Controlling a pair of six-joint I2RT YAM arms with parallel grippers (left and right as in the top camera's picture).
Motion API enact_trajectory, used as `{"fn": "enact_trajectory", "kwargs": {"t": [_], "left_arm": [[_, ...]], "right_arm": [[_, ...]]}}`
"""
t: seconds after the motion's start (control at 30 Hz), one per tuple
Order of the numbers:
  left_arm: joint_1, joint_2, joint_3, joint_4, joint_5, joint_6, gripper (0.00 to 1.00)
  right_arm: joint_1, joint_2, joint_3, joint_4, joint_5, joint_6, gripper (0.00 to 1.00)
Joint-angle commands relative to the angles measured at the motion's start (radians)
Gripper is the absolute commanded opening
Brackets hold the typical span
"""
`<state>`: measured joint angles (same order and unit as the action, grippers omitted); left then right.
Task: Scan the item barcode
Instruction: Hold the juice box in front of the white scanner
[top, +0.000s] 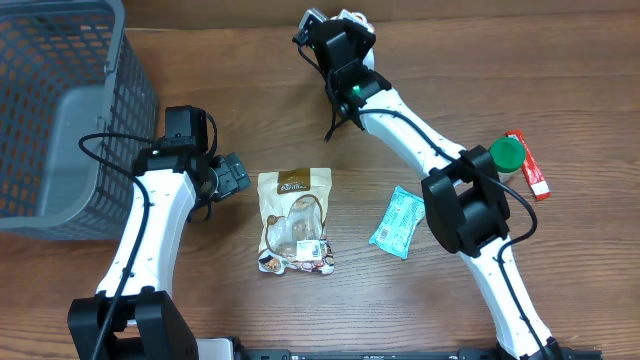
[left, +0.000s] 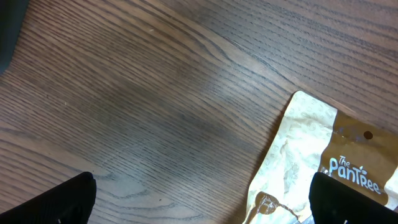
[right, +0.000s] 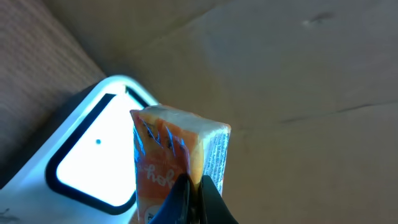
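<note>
An orange snack packet stands upright in the right wrist view, with my right gripper shut on its lower edge. Right behind it is a white scanner with a bright window. Overhead, the right gripper is at the table's far edge beside the scanner's white body; the packet is hidden there. My left gripper is open and holds nothing, just left of a beige pouch. In the left wrist view its fingers stand far apart over bare wood, and the pouch lies near the right finger.
A grey mesh basket fills the far left. A teal packet lies right of the pouch. A green-capped container and a red tube sit at the right edge.
</note>
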<state>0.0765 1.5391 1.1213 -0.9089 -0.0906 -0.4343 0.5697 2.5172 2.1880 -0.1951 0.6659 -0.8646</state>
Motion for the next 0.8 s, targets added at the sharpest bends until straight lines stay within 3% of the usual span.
{"fn": "enact_trajectory", "kwargs": {"t": [0.0, 0.6, 0.77], "left_arm": [[0.002, -0.002, 0.014, 0.001, -0.010, 0.011, 1.00], [0.002, -0.002, 0.014, 0.000, -0.010, 0.011, 1.00], [0.002, -0.002, 0.014, 0.000, -0.010, 0.011, 1.00]], "right_arm": [[-0.004, 0.019, 0.024, 0.007, 0.014, -0.007, 0.04], [-0.006, 0.019, 0.024, 0.000, 0.014, 0.000, 0.04], [-0.001, 0.009, 0.026, -0.002, 0.071, 0.132, 0.03]]}}
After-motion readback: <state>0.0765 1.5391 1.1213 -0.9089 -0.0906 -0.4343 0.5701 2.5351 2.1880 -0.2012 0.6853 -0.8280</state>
